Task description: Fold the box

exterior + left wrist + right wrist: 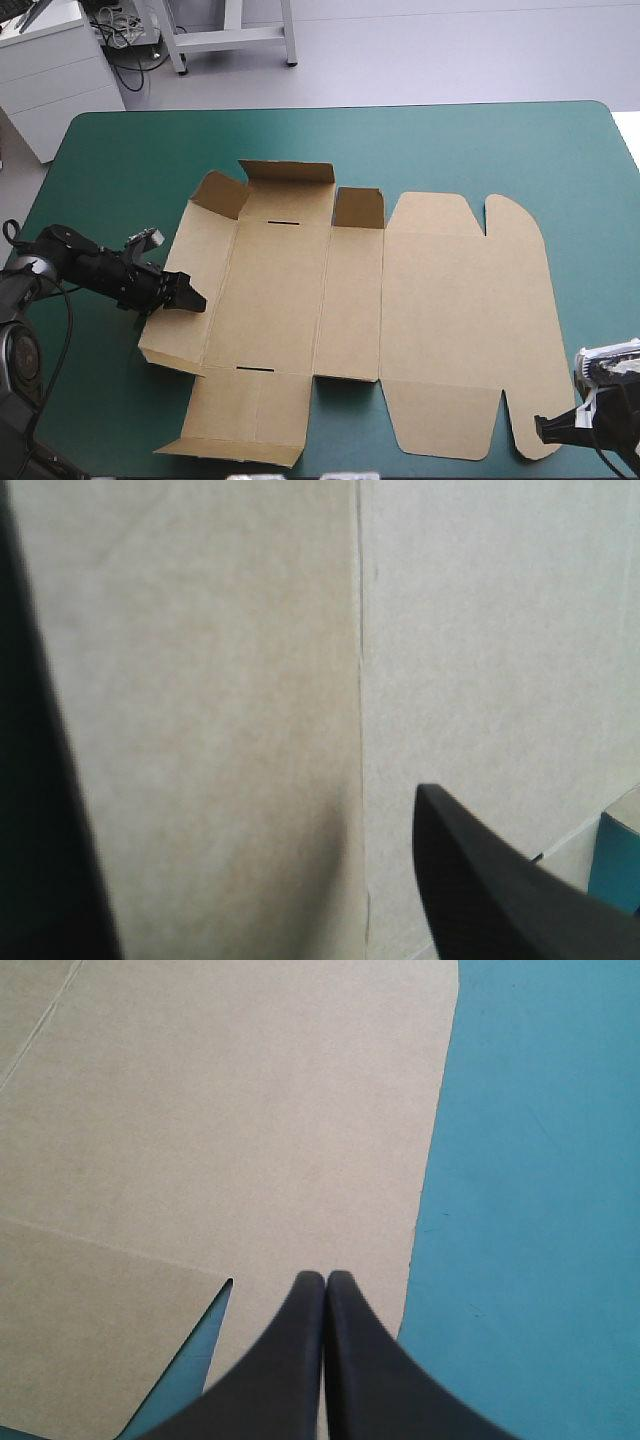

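High view has the box [300, 290] lying near the middle of the teal-green tabletop [110, 160], mostly a flat brown sheet. I judge the fold barely begun: the far wall [287, 172] stands partly up and the left wall [185, 290] tilts a little off the cover, while the near wall [245, 425] and the broad lid [465, 320] on the right lie flat. My left claw [190, 297] is at that left wall, fingers spread apart with board filling the space between them. My right claw [548, 428] is closed to a point, empty as far as I see, over the lid's near corner. Raising and tucking every wall is left
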Robot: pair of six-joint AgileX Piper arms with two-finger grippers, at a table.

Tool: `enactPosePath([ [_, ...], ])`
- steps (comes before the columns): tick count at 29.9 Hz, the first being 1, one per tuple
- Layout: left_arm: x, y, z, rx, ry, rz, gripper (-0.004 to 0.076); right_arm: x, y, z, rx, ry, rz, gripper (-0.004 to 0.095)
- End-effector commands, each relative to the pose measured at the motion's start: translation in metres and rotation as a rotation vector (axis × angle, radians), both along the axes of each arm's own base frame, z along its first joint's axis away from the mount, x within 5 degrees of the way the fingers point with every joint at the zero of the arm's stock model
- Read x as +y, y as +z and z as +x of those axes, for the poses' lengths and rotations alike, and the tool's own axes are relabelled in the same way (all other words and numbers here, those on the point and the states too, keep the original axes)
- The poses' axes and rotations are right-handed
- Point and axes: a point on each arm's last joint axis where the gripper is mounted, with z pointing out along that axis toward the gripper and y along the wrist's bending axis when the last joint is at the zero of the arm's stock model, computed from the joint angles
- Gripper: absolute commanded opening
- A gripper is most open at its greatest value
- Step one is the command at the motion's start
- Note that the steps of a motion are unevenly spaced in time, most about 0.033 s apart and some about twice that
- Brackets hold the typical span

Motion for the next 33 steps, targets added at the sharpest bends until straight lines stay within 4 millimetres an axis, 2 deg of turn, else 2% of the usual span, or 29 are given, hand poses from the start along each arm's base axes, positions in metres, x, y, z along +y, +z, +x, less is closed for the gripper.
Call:
enactPosePath([
  [1,-0.009,0.009,-0.008,0.055,-0.039,-0.058,0.0253,0.000,0.010,0.003,-0.066,-0.003,-0.006,-0.0023],
  [6,-0.010,0.010,-0.007,0.064,-0.007,-0.081,-0.0019,0.000,0.010,0.003,-0.066,-0.003,-0.006,-0.0023],
  [15,-0.015,0.017,-0.002,0.047,0.041,-0.164,-0.0032,0.000,0.010,0.003,-0.068,-0.003,-0.006,-0.0023],
  [21,-0.025,0.030,0.001,-0.077,-0.013,-0.222,-0.0032,0.000,0.010,0.003,-0.068,-0.003,-0.006,-0.0023],
  [27,-0.045,0.074,0.012,-0.211,-0.151,-0.106,-0.0032,0.000,0.012,0.005,-0.088,-0.004,-0.005,-0.0023],
  [33,-0.075,0.137,0.019,-0.390,-0.273,0.087,-0.0032,0.000,0.012,0.005,-0.089,-0.004,-0.005,-0.0023],
])
